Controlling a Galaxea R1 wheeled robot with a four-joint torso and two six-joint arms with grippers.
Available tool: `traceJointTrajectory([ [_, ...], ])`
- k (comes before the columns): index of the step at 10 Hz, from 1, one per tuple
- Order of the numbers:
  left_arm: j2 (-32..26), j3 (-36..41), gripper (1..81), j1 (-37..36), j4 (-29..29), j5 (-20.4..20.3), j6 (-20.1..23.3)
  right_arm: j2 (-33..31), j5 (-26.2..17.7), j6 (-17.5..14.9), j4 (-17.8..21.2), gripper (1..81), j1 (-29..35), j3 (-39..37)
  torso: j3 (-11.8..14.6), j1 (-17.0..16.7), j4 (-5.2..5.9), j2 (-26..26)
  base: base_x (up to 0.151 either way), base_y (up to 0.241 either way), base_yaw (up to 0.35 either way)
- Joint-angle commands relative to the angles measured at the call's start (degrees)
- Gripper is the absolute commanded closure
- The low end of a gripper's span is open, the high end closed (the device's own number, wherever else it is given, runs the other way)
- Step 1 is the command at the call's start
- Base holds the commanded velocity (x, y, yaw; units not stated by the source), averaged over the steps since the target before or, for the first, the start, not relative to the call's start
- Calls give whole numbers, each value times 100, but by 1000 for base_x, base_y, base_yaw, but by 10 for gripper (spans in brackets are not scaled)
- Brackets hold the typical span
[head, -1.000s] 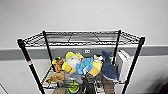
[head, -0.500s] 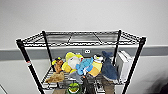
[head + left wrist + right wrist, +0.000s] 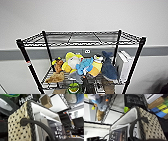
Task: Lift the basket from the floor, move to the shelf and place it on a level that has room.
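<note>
The shelf [image 3: 30, 62] stands straight ahead against a white wall. Its top level [image 3: 82, 37] is a bare black wire grid. The tier below holds colourful plush toys [image 3: 85, 66]. The basket [image 3: 17, 130], cream woven with a dark braided rim, hangs close in the left wrist view. One dark loop handle [image 3: 37, 124] runs into my left gripper [image 3: 50, 138]. In the right wrist view the basket [image 3: 151, 125] hangs by its other handle [image 3: 134, 125] from my right gripper [image 3: 134, 138]. Dark and white boxes sit inside it.
A white box [image 3: 122, 63] stands at the right end of the toy tier. A cardboard box [image 3: 46, 100] and the rack's posts [image 3: 108, 107] lie just beyond the basket. A grey band with a wall socket [image 3: 87, 51] runs behind the rack.
</note>
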Motion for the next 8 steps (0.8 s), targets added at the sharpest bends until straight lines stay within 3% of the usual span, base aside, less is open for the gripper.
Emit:
traceJointTrajectory([
  [1, -388, 718, 811, -778, 115, 14, 59, -495, 61, 21, 31, 811, 706, 884, 0, 0, 0, 0, 0, 0, 0],
  [5, -644, 1070, 811, -901, 115, -83, 51, -751, 78, 21, 31, 811, 829, 1263, 0, -2, 0, 0, 0, 0, 0],
  [8, -871, 1438, 811, -1130, 107, -118, 15, -830, 386, 21, 31, 811, 926, 1561, 0, -2, 0, 0, 0, 0, 0],
])
